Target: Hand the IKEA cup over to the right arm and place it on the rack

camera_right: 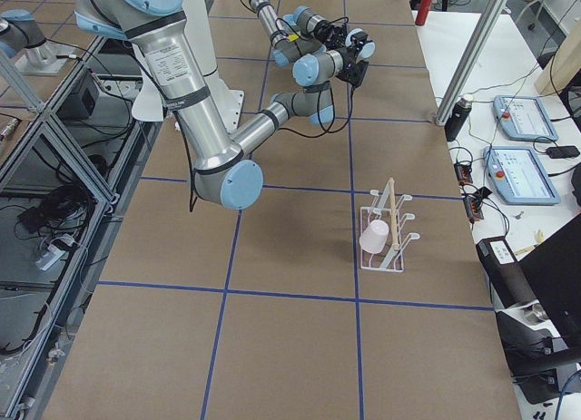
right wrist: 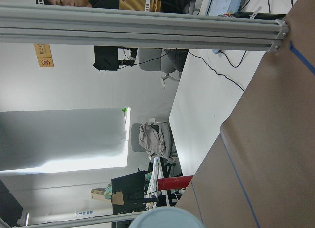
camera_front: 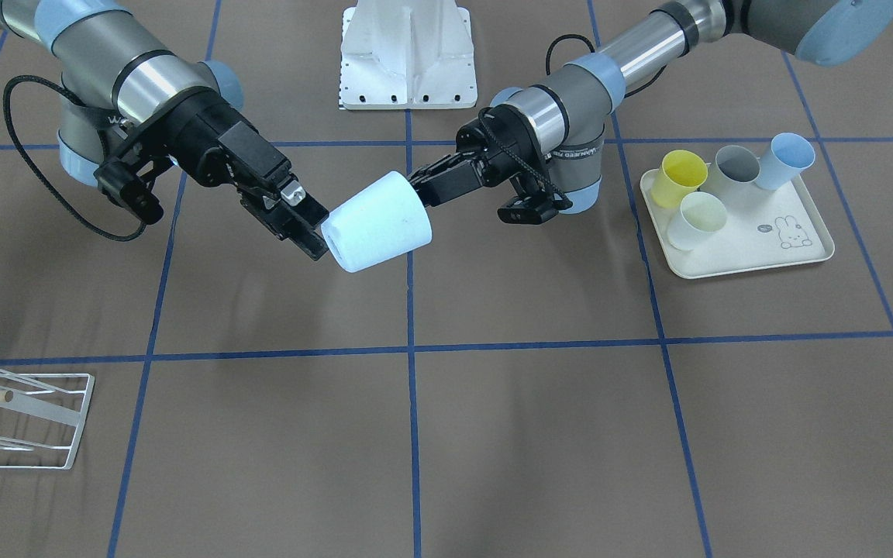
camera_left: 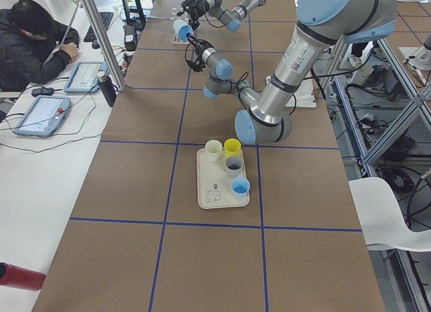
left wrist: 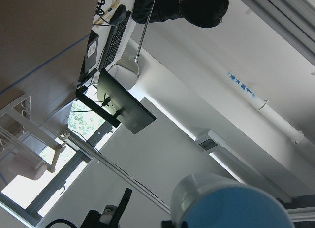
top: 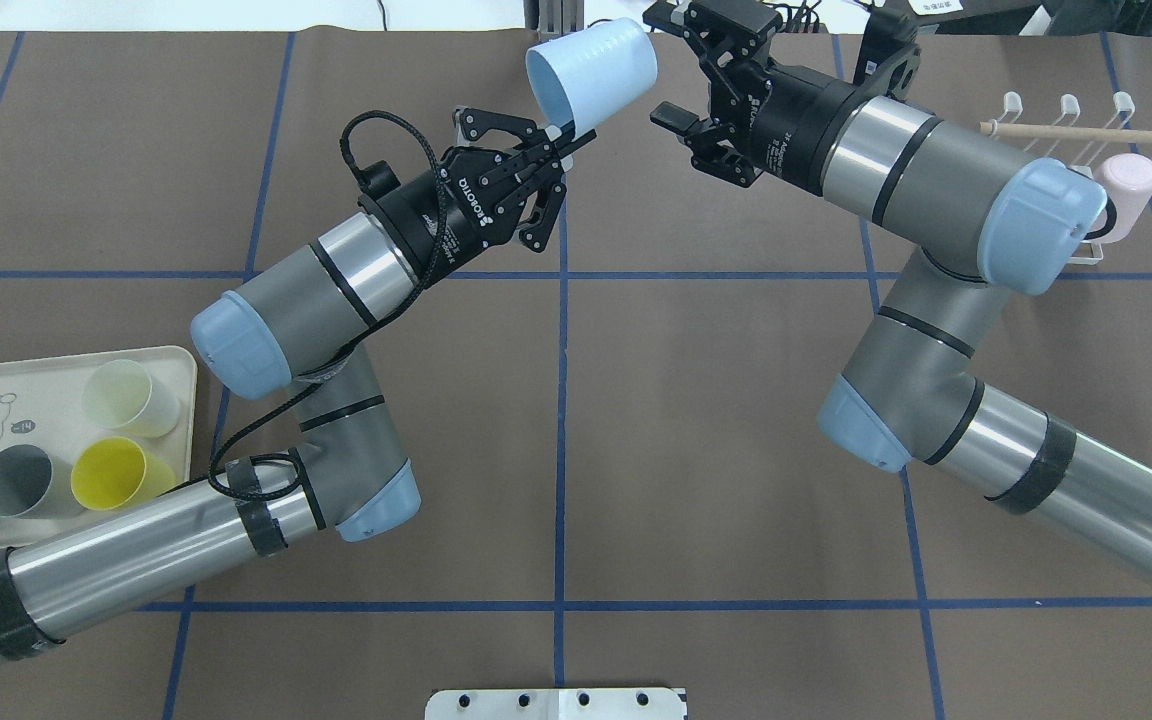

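Observation:
The IKEA cup point(top: 591, 70), light blue, hangs tilted above the table's far middle. My left gripper point(top: 564, 138) is shut on its rim, which also shows from across the table, where the left gripper point(camera_front: 419, 188) meets the cup point(camera_front: 377, 221). My right gripper point(top: 661, 65) is open, its fingers on either side of the cup's closed end; I cannot tell if they touch it. The right arm point(top: 936, 170) reaches in from the right. The white wire rack point(top: 1066, 130) stands behind it and carries a pink cup point(top: 1126, 195). The cup's end shows low in both wrist views point(left wrist: 231, 203) point(right wrist: 165, 218).
A cream tray point(camera_front: 733, 256) with a rabbit drawing holds several cups on my left side. The rack point(camera_front: 20, 418) sits at the table's edge on my right. A white mounting base point(camera_front: 408, 54) stands between the arms. A person sits at a side desk point(camera_left: 34, 42).

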{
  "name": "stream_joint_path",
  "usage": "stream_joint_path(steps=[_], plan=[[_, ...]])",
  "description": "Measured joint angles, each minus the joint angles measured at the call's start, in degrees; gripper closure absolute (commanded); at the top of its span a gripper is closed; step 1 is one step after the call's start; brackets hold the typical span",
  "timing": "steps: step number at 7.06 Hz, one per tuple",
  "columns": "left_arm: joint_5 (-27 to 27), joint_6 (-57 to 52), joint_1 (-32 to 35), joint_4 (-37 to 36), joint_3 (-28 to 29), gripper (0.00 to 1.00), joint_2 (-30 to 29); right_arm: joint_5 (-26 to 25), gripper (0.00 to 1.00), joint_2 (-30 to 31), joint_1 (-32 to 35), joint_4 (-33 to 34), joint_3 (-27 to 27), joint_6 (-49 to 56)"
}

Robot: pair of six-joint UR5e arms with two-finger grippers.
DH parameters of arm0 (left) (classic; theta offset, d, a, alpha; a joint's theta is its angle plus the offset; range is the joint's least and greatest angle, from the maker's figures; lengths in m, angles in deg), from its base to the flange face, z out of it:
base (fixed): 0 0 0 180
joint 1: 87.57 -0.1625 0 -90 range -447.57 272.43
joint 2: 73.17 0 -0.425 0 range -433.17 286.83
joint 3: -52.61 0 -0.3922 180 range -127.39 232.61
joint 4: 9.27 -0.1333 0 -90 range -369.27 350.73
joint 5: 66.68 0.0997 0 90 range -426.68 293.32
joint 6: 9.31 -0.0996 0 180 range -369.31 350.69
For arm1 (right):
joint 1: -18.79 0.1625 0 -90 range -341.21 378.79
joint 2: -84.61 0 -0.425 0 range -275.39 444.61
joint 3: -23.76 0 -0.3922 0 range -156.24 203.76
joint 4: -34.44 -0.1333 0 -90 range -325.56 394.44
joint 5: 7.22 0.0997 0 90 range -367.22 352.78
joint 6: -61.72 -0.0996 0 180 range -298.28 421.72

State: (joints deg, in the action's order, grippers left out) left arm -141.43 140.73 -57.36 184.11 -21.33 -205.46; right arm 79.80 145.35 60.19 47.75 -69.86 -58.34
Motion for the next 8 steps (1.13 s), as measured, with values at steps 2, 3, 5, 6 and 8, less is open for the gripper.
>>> stream_joint_path(steps=[2,3,5,6,8], plan=[[1.8,-0.1,-1.6,-0.2,0.1,1.00,-0.9,-0.1,0.00,0.0,0.0,0.0,0.0,0.0],[2.2,-0.2,-2.0,-0.4,0.1,1.00,-1.3,-0.1,0.00,0.0,0.0,0.0,0.0,0.0],[2.3,-0.2,-2.5,-0.7,0.1,1.00,-2.0,-0.1,0.00,-0.1,-0.1,0.0,0.0,0.1],[2.3,-0.2,-2.6,-0.8,0.1,1.00,-2.1,-0.1,0.00,-0.1,-0.2,0.0,-0.1,0.1],[2.3,-0.2,-2.7,-0.9,0.1,1.00,-2.3,-0.1,0.00,-0.1,-0.3,0.0,-0.1,0.2]])
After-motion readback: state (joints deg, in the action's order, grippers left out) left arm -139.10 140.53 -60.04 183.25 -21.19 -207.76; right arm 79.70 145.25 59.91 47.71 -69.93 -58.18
